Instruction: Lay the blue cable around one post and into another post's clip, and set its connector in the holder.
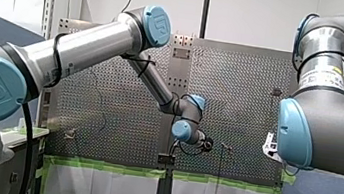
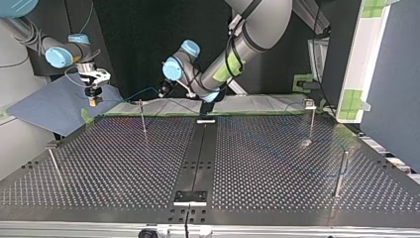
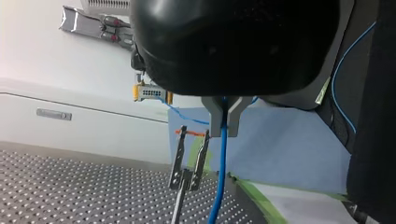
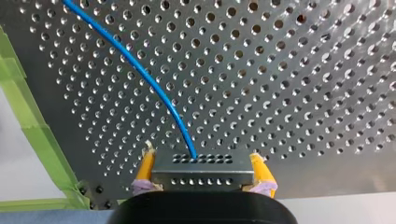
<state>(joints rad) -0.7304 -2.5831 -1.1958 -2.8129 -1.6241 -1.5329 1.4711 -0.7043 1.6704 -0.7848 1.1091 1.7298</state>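
In the right wrist view a grey connector [image 4: 201,175] sits between the yellow pads of my right gripper [image 4: 201,159], which is shut on it. The blue cable [image 4: 140,74] leaves the connector over the perforated plate. In the left wrist view my left gripper [image 3: 223,133] is shut on the blue cable [image 3: 219,177], which hangs down from its grey fingers. A forked clip post [image 3: 189,163] stands just beside the cable. In the top view my right gripper [image 2: 92,100] hovers past the table's far left corner, and my left gripper [image 2: 162,92] is near the far post [image 2: 143,119].
More posts stand on the perforated table at the top view's right [image 2: 311,121], near right [image 2: 341,173] and near left [image 2: 53,161]. A black strip [image 2: 195,158] runs down the middle. Green tape [image 2: 163,113] lines the far edge, with a blue-grey sheet [image 2: 54,106] beyond it.
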